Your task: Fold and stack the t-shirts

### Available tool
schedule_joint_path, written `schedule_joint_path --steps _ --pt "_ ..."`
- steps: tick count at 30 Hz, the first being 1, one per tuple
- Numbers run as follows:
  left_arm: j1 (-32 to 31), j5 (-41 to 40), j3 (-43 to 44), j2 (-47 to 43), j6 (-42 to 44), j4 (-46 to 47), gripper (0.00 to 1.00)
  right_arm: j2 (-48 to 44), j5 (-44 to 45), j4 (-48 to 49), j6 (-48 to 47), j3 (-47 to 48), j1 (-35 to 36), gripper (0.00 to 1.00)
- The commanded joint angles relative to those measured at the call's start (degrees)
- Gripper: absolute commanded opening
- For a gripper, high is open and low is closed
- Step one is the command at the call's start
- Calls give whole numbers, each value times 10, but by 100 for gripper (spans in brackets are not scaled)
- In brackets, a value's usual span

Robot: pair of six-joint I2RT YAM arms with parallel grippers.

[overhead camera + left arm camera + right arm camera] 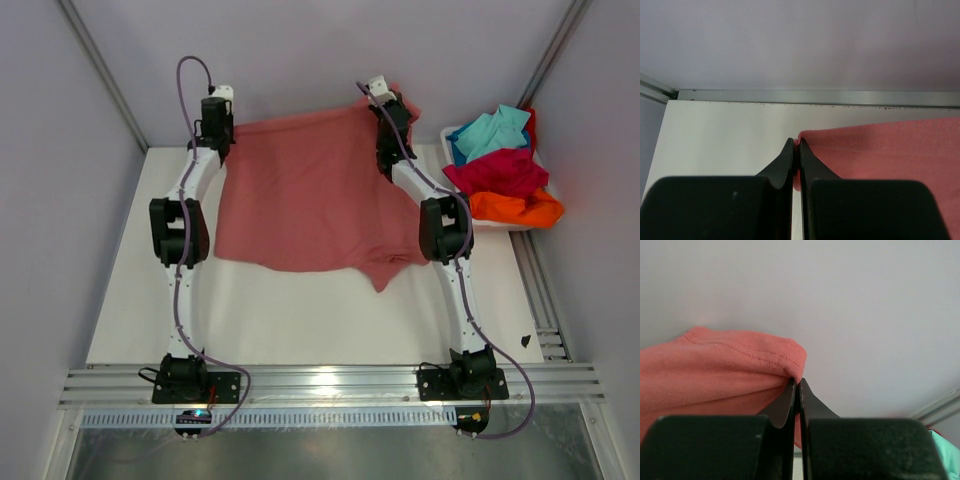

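Note:
The salmon-pink t-shirt (305,190) is stretched between both arms at the far side of the table, its near part lying on the tabletop. My left gripper (225,135) is shut on the shirt's far left corner, seen in the left wrist view (796,142) with pink cloth (880,150) pinched between the fingers. My right gripper (395,105) is shut on the far right corner and holds it raised; the right wrist view (797,382) shows the hemmed cloth (720,370) bunched at the fingertips. Crimson (500,170), orange (515,208) and turquoise (490,132) shirts lie heaped at the right.
A white tub (452,135) at the table's right far side holds the heap of other shirts. Grey walls stand close behind and on both sides. An aluminium rail (330,385) runs along the near edge by the arm bases.

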Motion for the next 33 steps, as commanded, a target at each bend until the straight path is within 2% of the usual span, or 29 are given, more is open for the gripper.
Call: schedule_joint_path --steps 1,9,13,14,16,17,23,26,30,32,33 --pt "6 -31 -4 -2 7 40 0 -57 -3 75 0 2 -11 3" --pt "5 12 -48 -33 46 1 0 -107 54 30 -57 -100 -5 3" --pt "6 39 -54 -67 60 -67 0 -162 100 -76 -35 -146 -5 3" --pt "6 48 -55 -74 60 -99 0 -190 99 -144 -21 -164 -6 3" --pt "6 64 -68 -87 59 -126 0 -217 88 -210 26 -180 -5 3" --pt "6 78 -73 -101 60 -138 0 -229 74 -284 42 -188 -6 3" --pt "6 106 -89 -124 82 -216 0 -294 -63 -534 130 -208 -5 3" --pt "7 122 -66 -117 96 -263 0 -295 -121 -635 133 -212 -4 3" --pt "6 152 -25 -104 106 -319 0 -291 -158 -716 142 -216 -3 3" --pt "6 176 8 -99 121 -357 8 -288 -210 -768 146 -212 -3 3" --pt "6 190 23 -89 139 -401 46 -286 -283 -824 125 -205 -3 12"
